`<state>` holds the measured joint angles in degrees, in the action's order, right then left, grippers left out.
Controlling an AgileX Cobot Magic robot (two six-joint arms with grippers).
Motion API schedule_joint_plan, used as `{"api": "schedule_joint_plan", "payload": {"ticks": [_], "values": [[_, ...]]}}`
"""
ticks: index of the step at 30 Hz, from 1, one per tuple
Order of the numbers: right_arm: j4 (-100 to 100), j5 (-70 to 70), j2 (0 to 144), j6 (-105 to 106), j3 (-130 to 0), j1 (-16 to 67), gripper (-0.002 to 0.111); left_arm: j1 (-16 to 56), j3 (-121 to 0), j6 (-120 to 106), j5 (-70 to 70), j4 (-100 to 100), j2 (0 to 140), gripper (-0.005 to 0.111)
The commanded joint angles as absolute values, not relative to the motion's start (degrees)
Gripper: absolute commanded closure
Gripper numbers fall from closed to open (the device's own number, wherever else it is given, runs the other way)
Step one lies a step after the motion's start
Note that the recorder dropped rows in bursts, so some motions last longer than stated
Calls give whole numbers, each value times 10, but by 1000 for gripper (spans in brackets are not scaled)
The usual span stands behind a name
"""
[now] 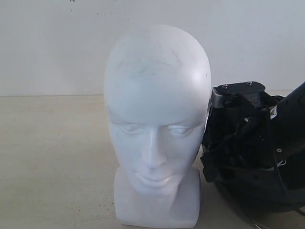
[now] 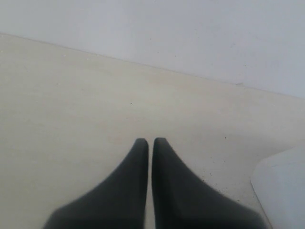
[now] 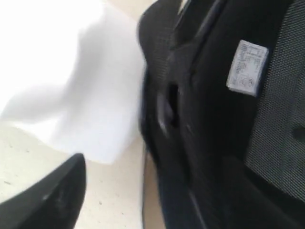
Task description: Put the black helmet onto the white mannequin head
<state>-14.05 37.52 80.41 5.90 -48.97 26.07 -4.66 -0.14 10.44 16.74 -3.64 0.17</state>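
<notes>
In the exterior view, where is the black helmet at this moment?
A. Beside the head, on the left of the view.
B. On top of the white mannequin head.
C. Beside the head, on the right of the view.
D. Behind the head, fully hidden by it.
C: the black helmet sits low at the right of the white mannequin head, whose crown is bare.

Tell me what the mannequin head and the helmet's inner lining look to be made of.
The white mannequin head: likely moulded plastic or foam, matte; smooth, softly lit, faint grey scuffs. The black helmet has an inner lining of matte mesh fabric, going by its fine grid texture and the sewn-in grey label.
</notes>
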Motion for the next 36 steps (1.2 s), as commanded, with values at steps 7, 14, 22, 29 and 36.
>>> {"api": "schedule_joint_plan", "payload": {"ticks": [7,14,22,29,36], "values": [[0,418,831,-21,-487,269,37,-43,0,104,167,-40,0,102],[8,422,831,-55,-487,269,37,-43,0,104,167,-40,0,102],[104,466,831,-107,-487,269,37,-43,0,104,167,-40,0,102],[212,529,831,-144,-487,269,37,-43,0,104,167,-40,0,102],[135,517,731,-95,-487,269,37,-43,0,104,167,-40,0,102]]}}
